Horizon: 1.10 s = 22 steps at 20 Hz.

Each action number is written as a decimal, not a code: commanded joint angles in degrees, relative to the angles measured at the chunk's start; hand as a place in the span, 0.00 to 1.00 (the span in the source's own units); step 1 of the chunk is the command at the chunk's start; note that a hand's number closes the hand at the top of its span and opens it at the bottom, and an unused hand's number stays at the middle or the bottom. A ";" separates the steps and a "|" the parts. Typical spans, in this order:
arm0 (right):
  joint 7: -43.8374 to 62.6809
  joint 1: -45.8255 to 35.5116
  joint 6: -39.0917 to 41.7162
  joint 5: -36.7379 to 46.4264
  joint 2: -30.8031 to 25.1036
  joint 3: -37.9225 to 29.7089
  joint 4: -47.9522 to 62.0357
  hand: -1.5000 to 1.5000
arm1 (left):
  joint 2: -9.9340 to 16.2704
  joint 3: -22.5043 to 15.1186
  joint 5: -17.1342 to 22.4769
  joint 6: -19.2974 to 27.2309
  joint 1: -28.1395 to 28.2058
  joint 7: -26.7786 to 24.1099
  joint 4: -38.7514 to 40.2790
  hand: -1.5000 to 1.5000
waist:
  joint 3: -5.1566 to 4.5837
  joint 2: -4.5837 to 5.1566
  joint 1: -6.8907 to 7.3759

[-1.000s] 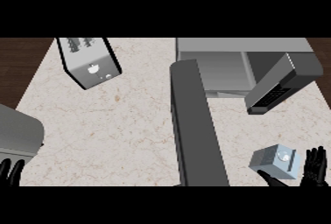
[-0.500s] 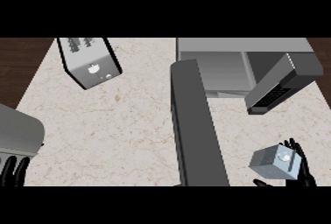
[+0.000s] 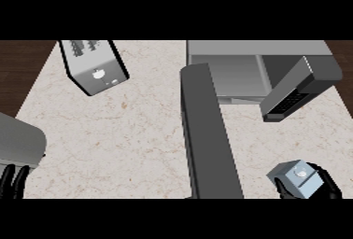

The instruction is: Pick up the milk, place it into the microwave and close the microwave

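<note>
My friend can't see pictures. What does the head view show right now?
The robot's right hand curls around a small milk carton at the lower right of a marble counter. Above it stands a microwave with its door swung open. A toaster sits at the upper left, and the left hand rests at the lower left edge.

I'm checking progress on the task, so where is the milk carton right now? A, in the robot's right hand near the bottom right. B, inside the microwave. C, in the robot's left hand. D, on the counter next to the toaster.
A: the right hand curls round the milk carton at the view's lower right, outside the open microwave.
</note>
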 commanded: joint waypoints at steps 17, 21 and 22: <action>10.34 -15.23 15.68 0.02 -6.16 7.96 -0.29 1.00 | 0.75 2.02 3.69 -2.33 1.92 -0.32 -0.38 0.00 | -0.02 -0.05 0.16; 18.52 -16.14 8.72 3.01 -4.72 11.23 -10.15 1.00 | -0.39 0.54 1.70 -2.91 3.49 -2.87 1.36 0.00 | -0.05 -0.13 0.05; 16.10 -16.18 9.38 2.62 -4.75 9.94 -8.12 1.00 | 0.48 3.28 3.84 -3.03 0.11 -1.44 3.35 0.00 | -0.01 0.01 0.12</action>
